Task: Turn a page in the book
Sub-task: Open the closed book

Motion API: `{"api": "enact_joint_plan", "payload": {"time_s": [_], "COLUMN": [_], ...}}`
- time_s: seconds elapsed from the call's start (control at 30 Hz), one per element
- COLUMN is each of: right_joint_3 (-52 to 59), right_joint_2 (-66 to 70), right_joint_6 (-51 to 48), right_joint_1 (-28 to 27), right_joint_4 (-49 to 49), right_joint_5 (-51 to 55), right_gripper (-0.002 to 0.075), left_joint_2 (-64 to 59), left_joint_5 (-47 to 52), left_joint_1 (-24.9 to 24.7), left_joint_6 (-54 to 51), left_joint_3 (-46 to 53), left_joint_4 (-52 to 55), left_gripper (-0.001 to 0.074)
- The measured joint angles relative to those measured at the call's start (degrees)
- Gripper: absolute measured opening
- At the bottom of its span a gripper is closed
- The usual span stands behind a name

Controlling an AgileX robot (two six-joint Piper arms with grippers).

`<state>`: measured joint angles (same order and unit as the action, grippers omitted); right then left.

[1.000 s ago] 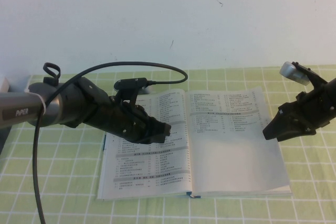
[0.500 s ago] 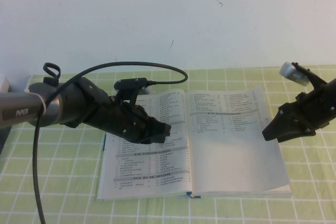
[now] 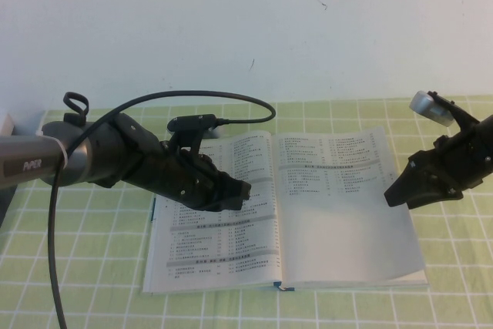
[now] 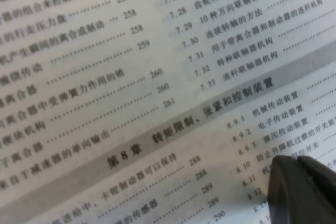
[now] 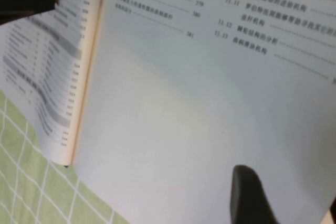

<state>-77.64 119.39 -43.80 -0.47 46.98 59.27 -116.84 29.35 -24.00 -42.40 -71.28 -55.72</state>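
I read Chinese contents lines on the book (image 4: pixel 157 77): "第8章" in a grey band, entries 7.26 to 7.33, pages 256 to 290. Its other page (image 5: pixel 220 24) lists 11.12, 11.13, 381.

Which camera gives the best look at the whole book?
The high view: the book lies open, both pages visible, left claw over its left page, right claw by its right edge. Both wrist views show close-up page patches.
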Motion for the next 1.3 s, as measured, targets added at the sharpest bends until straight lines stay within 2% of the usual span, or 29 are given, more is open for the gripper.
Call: {"api": "enact_joint_plan", "payload": {"time_s": [0.93,1.3], "right_joint_3": [-3.03,-3.03], "right_joint_2": [0.00,0.00], "right_joint_6": [1.27,0.04], "right_joint_1": [0.00,0.00], "right_joint_4": [-0.83,3.25], "right_joint_5": [3.68,4.56], "right_gripper": [0.0324,0.0324], "left_joint_2": [0.00,0.00], "left_joint_5": [0.00,0.10], "left_joint_1": [0.00,0.00], "left_joint_6": [0.01,-0.33], "left_joint_3": [0.00,0.00], "left_joint_4": [0.00,0.00], "left_gripper": [-0.0004,-0.0004]}}
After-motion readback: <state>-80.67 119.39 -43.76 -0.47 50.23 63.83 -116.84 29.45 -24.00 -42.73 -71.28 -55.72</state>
